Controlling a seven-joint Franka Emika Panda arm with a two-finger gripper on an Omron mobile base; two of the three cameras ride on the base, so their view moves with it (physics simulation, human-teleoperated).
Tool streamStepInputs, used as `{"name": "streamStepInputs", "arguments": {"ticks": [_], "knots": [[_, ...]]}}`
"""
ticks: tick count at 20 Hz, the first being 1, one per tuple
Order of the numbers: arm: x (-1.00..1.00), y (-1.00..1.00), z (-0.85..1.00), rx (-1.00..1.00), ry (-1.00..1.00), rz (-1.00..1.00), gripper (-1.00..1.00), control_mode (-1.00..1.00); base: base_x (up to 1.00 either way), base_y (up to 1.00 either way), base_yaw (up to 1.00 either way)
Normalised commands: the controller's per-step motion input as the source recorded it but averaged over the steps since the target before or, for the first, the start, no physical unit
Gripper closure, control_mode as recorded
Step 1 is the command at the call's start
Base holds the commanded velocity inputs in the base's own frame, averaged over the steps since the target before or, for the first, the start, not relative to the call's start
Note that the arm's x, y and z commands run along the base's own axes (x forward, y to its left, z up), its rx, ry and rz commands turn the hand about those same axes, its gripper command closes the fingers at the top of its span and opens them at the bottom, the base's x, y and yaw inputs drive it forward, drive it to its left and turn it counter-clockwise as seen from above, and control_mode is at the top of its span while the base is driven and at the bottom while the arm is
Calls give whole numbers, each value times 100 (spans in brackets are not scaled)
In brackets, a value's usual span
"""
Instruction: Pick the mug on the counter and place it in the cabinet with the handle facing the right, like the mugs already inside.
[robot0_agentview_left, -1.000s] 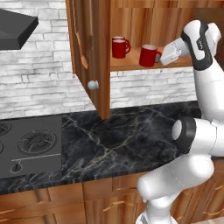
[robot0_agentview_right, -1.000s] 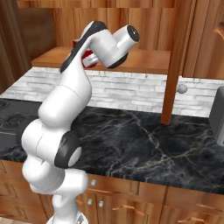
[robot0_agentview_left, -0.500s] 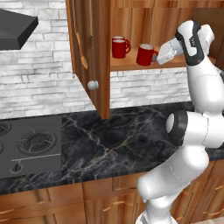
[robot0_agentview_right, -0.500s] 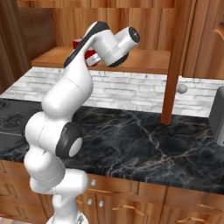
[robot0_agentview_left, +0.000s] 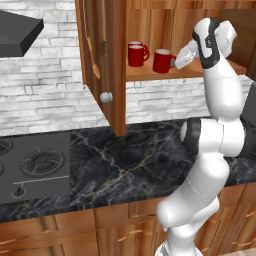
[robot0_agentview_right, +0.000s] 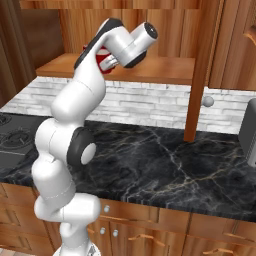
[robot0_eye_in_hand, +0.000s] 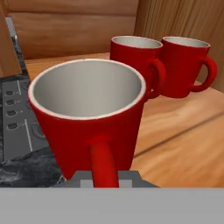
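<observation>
From behind the arm's left we look forward and down over the tabletop (robot0_agentview_left: 135, 160) to the cabinet (robot0_agentview_left: 150, 30) at upper centre. From its right we see the same tabletop (robot0_agentview_right: 165, 160) and cabinet shelf (robot0_agentview_right: 150, 67). Our hand camera sits close against the mug (robot0_eye_in_hand: 89, 118) on that shelf.

Grey stovetop (robot0_agentview_left: 35, 165) beneath a dark hood (robot0_agentview_left: 17, 35) (perhaps an extractor).

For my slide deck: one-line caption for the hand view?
Gripper shut on the red mug by its handle, beside two matching mugs on the cabinet shelf.
</observation>
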Motion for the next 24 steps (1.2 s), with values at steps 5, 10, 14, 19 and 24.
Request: {"name": "streamStepInputs", "arguments": {"ticks": [5,10,14,19,24], "knots": [[20,-2,-16,-5,4,0,100,-100,0,0,0],[3,0,-5,-1,0,0,100,-100,0,0,0],[1,0,-19,3,-2,0,100,-100,0,0,0],[6,0,-14,1,-4,0,100,-100,0,0,0],[7,0,-3,0,-4,0,-100,-100,0,0,0]]}}
